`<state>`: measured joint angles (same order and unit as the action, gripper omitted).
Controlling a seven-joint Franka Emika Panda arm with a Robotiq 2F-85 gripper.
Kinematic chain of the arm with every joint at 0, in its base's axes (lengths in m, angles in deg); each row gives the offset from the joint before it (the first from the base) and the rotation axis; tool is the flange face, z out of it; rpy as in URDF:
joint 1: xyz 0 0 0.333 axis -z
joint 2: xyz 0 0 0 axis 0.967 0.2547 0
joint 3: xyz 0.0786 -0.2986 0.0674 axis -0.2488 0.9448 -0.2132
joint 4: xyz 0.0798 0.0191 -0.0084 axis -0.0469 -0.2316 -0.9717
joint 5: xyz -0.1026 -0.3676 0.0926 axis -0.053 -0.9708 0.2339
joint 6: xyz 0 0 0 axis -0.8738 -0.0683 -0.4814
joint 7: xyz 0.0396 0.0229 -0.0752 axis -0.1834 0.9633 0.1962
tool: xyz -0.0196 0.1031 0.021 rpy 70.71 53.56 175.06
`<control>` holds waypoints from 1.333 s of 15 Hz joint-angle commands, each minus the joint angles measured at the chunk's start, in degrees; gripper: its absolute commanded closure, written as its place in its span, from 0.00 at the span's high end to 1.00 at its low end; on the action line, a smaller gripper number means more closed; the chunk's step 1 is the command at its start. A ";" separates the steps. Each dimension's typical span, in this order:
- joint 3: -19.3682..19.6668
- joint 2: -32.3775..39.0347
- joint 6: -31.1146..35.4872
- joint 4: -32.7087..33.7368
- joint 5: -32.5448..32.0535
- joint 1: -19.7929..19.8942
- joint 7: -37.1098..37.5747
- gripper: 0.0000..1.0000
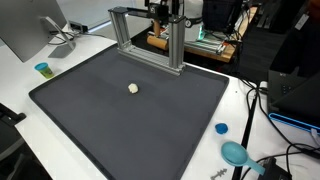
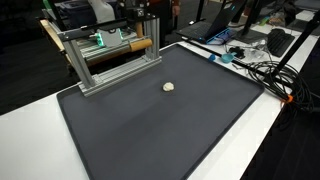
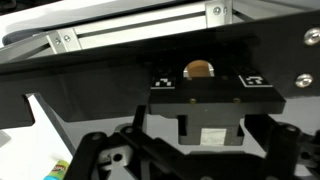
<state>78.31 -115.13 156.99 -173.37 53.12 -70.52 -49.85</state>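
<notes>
One small pale lump [image 1: 133, 88] lay alone on the dark mat [image 1: 100, 125], well apart from the metal frame [image 1: 178, 45] at the mat's far edge. Our gripper [image 3: 198, 158] hung high beside that frame, its jaws spread wide with nothing between them. We judged the lump lay free, easy to reach from above.

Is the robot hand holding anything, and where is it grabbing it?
Nothing is held. The gripper is open and empty; the small pale lump lies alone on the dark mat.
</notes>
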 commanded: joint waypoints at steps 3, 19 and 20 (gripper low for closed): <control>-0.91 -1.25 3.06 -1.44 -2.49 -0.25 -0.90 1.00; 5.11 0.83 -17.45 6.76 4.87 -4.13 -9.85 0.84; 5.28 1.16 -17.97 7.29 5.06 -4.18 -10.47 0.60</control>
<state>81.60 -114.77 143.40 -168.50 56.25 -73.51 -56.89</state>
